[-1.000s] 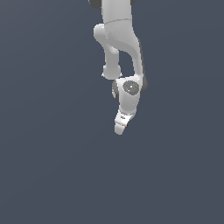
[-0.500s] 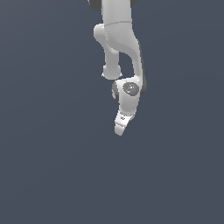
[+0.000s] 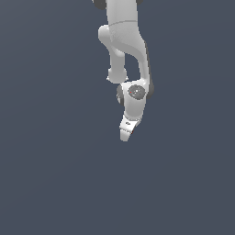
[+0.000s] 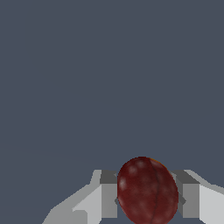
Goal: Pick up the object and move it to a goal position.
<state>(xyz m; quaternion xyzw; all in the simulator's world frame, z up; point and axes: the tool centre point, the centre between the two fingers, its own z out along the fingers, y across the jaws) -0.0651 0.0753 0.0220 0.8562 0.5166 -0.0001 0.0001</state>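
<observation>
In the wrist view the dark red ball, with faint pale specks, sits between my two white fingers, which press on it from both sides. My gripper is shut on the ball. In the exterior view the gripper hangs below the white arm, pointing down and held above the plain grey ground. The ball is almost wholly hidden there by the fingers.
A plain dark grey ground fills both views. No other object or marker shows.
Almost nothing has changed. The wrist has shifted very slightly to the exterior view's left, and the gripper stays shut at about the same height.
</observation>
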